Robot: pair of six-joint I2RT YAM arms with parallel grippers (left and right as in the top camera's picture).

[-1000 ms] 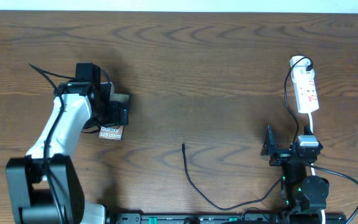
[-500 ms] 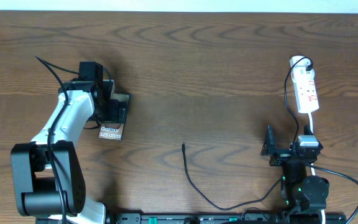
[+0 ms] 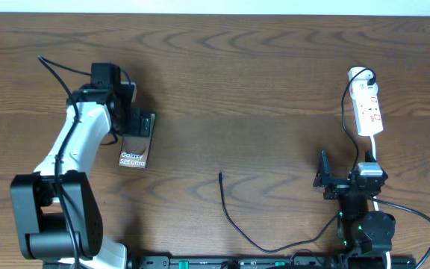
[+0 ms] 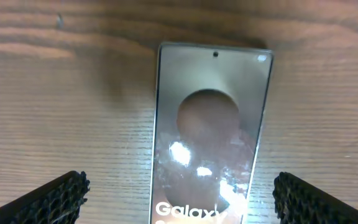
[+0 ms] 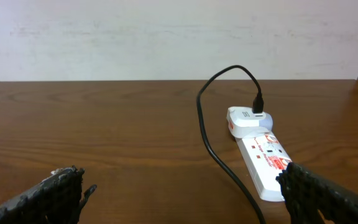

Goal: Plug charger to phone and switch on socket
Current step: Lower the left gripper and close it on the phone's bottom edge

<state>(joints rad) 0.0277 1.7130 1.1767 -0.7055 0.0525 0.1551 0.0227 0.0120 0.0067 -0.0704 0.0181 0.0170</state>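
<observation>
The table (image 3: 260,82) is dark brown wood with a strong grain. Beyond its far edge, the right wrist view shows a plain pale wall (image 5: 135,37).

There are 2 arms, 1 phone (image 3: 134,146), 1 charger (image 3: 234,220) and 1 socket (image 3: 368,108).

The phone lies flat, face up, at the left of the table. White lettering at its near end reads "Galaxy S25 Ultra". The left wrist view catches only "Galaxy".

The left gripper (image 4: 188,198) hangs over the phone with its 2 fingers spread wide, one on each side and neither touching it.

The socket lies at the far right, with red marks on its top whose print is too small to read. 1 white plug (image 3: 359,75) sits at its far end, with a black cable running into it.

The charger's tip rests on bare wood near the middle, well apart from the phone.

The right gripper (image 5: 188,196) is spread wide and holds nothing, near the socket's near end.
</observation>
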